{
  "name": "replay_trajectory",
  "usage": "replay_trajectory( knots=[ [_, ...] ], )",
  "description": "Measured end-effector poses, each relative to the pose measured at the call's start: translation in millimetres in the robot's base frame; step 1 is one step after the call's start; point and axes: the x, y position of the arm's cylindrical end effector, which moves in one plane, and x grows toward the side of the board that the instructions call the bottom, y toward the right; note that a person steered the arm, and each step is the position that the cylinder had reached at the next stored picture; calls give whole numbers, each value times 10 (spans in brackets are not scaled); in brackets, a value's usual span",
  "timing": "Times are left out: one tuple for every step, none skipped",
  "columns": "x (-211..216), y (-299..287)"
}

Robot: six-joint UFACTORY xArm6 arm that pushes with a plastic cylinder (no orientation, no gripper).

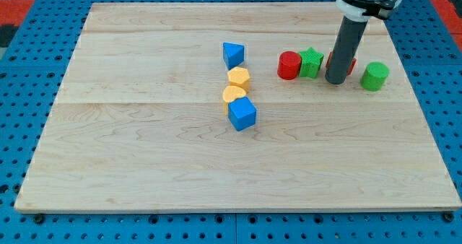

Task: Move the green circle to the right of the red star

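Green circle (pixel 375 76) sits at three o'clock of my tip (pixel 336 81), near it.
Red star (pixel 351 63) peeks behind the rod; no fingers exist to open or close.

Obstacles: red cylinder (pixel 289 65), green star (pixel 311 62), my tip (pixel 336 81) hiding a red block (pixel 351 65), and green circle (pixel 375 76) in a row at the surface's (pixel 144 164) upper right; blue-and-yellow column mid-surface (pixel 238 85); open lanes between and below.
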Motion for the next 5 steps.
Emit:
replay_trajectory(
  knots=[
    [102,0],
    [651,74],
    [979,359],
    [823,705],
    [812,708]
  ],
)
